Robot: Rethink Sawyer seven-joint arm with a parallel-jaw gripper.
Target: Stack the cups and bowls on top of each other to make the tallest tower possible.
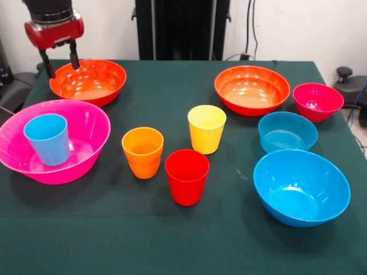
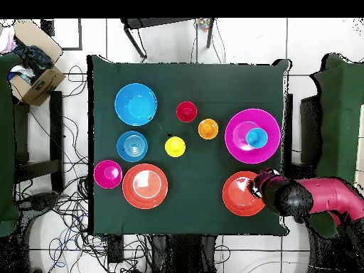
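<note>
Nearest the front camera sit the large blue bowl (image 1: 301, 187) and the red cup (image 1: 187, 176), both upright on the green table (image 1: 172, 240). Behind the red cup stand the orange cup (image 1: 143, 152) and the yellow cup (image 1: 206, 128), each apart from the others. The orange cup may be 2 cups nested, though the seam is hard to read. A light blue cup (image 1: 47, 139) stands upright inside the large pink bowl (image 1: 86, 137). Just behind the large blue bowl lies the small blue bowl (image 1: 287, 131), with the small magenta bowl (image 1: 317, 101) and 1 orange-red bowl (image 1: 252, 89) beyond it. The gripper (image 1: 59, 62) hangs over the rim of the other orange-red bowl (image 1: 92, 83), its 2 fingers spread apart and holding nothing. No tower stands yet.
</note>
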